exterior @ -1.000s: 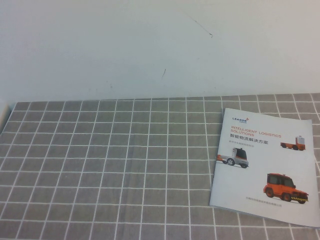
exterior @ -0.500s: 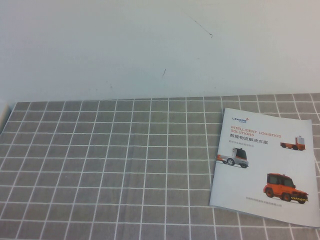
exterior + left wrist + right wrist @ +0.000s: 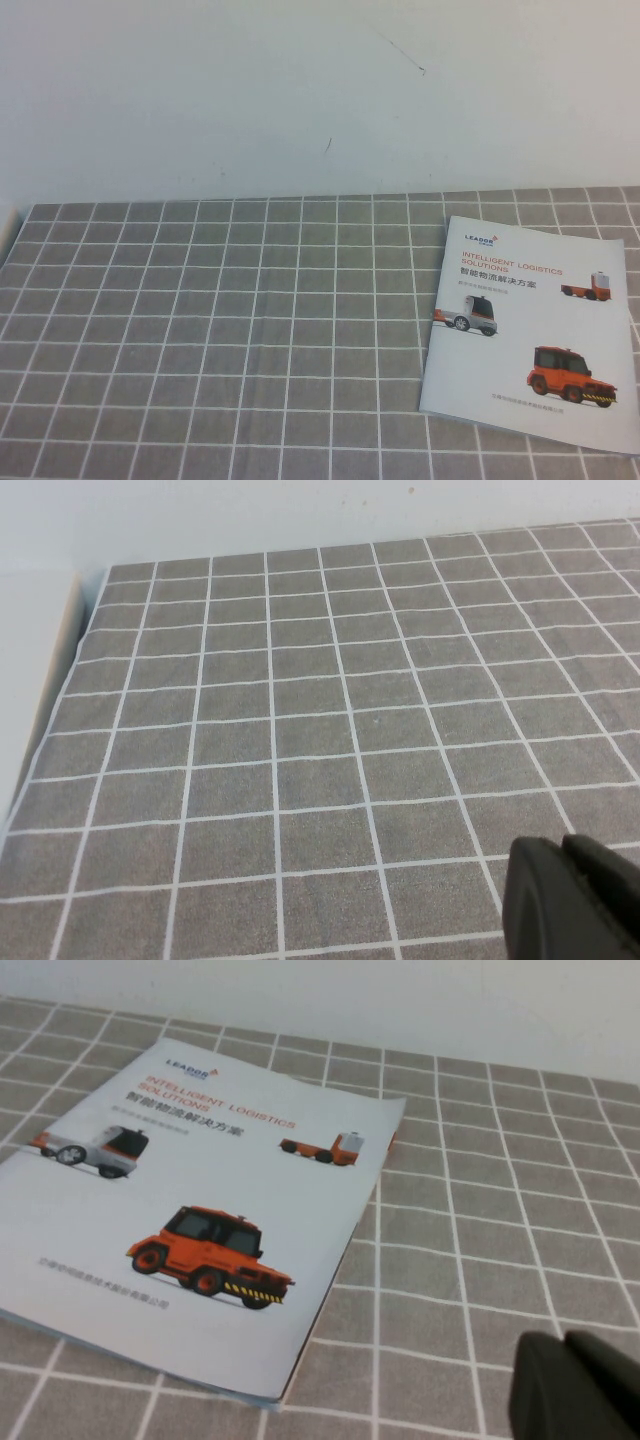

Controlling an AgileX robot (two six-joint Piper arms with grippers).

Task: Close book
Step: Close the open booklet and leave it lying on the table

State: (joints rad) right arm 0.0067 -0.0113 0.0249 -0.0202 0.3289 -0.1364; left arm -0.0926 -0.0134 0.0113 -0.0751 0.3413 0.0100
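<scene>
The book lies flat and shut on the right side of the grey checked cloth, its white cover showing orange vehicles and red lettering. The right wrist view shows the same book from near. My right gripper is shut, black fingers pressed together with nothing between them, hovering over bare cloth to one side of the book and not touching it. My left gripper is shut too, above cloth squares far from the book. Neither arm appears in the high view.
The grey checked cloth covers the table up to a white wall at the back. A white strip of bare table edge runs along the cloth's left side.
</scene>
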